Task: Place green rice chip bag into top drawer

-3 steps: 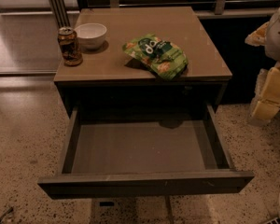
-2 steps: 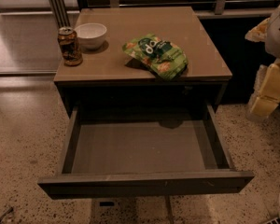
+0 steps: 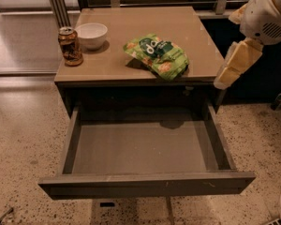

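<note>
The pick-up step is judged to be in hand. The bag [image 3: 157,55] lies ungrasped on the table [image 3: 107,64], above the open drawer [image 3: 145,184]. The gripper [image 3: 235,65] is held beside the table's right edge, and it is open. A reach leftward to the bag is called for next.

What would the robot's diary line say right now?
chip bag: on table, not held | drawer: pulled open | tool: right of table, apart from bag

The white letters on the dark green round logo of the green rice chip bag [image 3: 158,56] look to me like "pop". I cannot read the soda can [image 3: 70,46] label. My gripper [image 3: 225,78] hangs beside the table's [image 3: 196,32] right edge.
</note>
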Controlling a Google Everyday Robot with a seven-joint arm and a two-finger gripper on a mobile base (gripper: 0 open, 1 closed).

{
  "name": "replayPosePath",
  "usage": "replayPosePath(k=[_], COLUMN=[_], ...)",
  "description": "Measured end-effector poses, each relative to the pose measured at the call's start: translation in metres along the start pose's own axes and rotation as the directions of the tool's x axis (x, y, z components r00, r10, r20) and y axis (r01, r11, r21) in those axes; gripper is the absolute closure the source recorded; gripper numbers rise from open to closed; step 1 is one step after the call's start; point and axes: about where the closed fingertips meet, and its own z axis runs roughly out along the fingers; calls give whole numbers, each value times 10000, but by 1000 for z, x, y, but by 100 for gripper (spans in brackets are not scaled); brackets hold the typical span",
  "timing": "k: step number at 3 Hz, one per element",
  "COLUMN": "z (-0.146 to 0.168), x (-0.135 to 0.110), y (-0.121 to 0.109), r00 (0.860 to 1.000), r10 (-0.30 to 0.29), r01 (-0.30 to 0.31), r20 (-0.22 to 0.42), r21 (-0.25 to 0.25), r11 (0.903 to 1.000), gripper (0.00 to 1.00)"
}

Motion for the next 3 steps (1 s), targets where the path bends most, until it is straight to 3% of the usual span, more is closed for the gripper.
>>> replayPosePath(k=[1,3], z=[38,112], x=[-33,-74], y=[-34,-70], r00=[9915,9542], r10=[537,1317], r01=[-557,-1490], r20=[1182,2686], r21=[143,451], r11=[9983,9878], gripper=[0,0])
